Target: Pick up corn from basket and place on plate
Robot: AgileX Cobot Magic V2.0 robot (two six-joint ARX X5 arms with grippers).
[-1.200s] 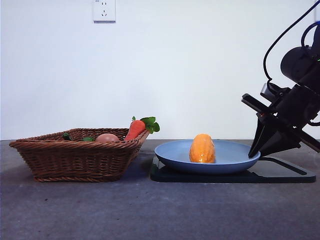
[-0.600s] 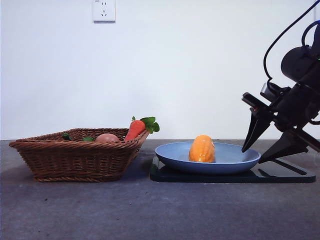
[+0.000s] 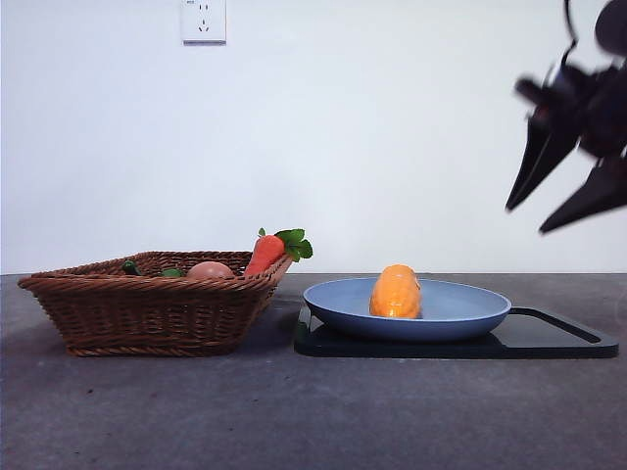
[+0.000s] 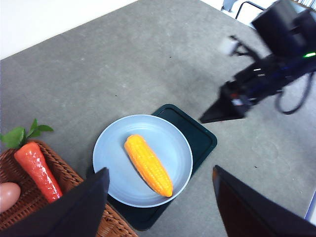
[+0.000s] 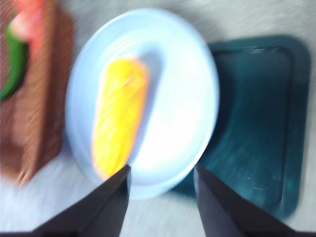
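Observation:
The corn lies on its side in the light-blue plate, free of both grippers. My right gripper hangs open high above the plate's right end, nothing between its jaws; its own blurred view looks down past the open right gripper at the corn and plate. The left gripper is open and far above the table, over the corn and plate. The wicker basket stands left of the plate.
In the basket lie a carrot against the right rim, a peach ball and a green item. The plate rests on a black tray, whose right half is bare. A wall outlet is behind.
The right gripper opened beside the plate's right rim, then rose well above it. The corn stays lying on the plate.

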